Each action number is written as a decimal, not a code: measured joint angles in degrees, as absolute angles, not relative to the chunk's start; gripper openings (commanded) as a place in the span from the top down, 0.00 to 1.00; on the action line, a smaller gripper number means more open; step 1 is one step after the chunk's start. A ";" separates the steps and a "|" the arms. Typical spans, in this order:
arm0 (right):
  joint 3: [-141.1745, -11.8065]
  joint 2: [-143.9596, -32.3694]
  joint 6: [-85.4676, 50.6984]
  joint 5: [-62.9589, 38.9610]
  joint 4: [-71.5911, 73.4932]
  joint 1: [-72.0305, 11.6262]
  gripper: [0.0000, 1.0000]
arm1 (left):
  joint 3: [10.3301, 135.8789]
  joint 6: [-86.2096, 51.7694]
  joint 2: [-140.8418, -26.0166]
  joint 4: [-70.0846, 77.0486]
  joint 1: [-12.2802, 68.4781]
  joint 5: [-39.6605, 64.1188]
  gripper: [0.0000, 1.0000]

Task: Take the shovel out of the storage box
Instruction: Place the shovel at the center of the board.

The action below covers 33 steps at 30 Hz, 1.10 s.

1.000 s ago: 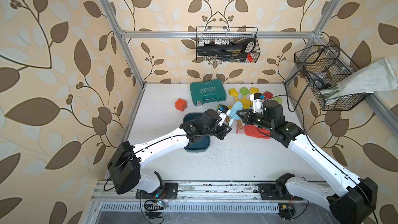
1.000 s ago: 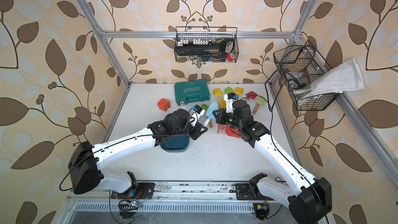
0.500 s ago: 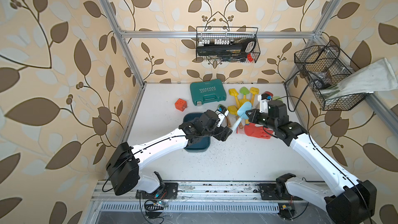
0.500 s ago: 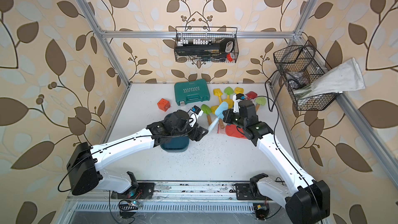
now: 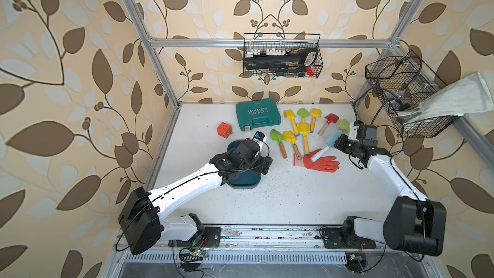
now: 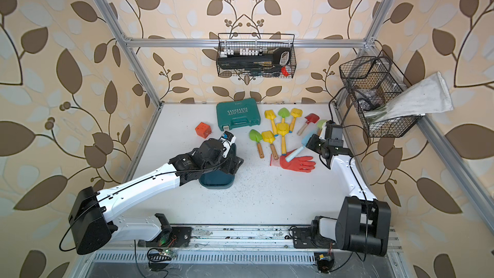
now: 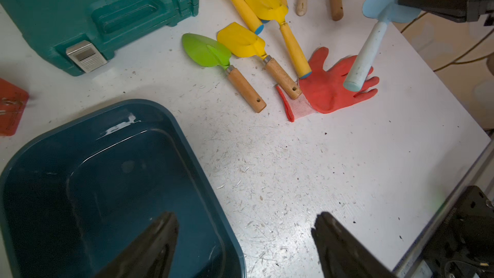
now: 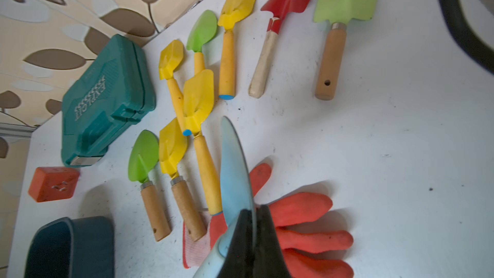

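shovel (image 5: 324,147), light-blue plastic toy, already clear of dark teal plastic storage box (image 5: 243,182), well apart from it. pinched at blade by right gripper (image 5: 337,143), clamped tight, handle slanting down over red rubber glove (image 5: 325,163), likely for set-down by other toy shovels (image 5: 294,129). left gripper (image 7: 246,217) spread wide, empty, above rim of empty-looking box.

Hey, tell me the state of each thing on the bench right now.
storage box: upright, nothing seen inside.
blue shovel: out of the box, gripped by its blade, handle above red glove.
left gripper: open, empty.
right gripper: shut on blue shovel.
green case: closed.
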State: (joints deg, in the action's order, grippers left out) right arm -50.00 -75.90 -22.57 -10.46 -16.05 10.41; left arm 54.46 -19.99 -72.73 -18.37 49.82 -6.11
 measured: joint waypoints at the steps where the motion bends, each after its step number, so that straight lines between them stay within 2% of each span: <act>1: -50.19 -76.95 -21.76 -10.17 -15.46 10.72 1.00 | 54.26 -20.10 -72.31 -18.70 49.82 -6.57 0.15; 18: -64.71 -94.87 -5.37 -9.08 -10.90 14.44 1.00 | 52.31 -22.44 -68.31 -19.68 49.80 -9.54 0.15; 33: -76.18 -107.33 -2.52 -8.58 -11.07 15.51 1.00 | 51.40 -22.57 -67.13 -19.66 49.80 -11.53 0.15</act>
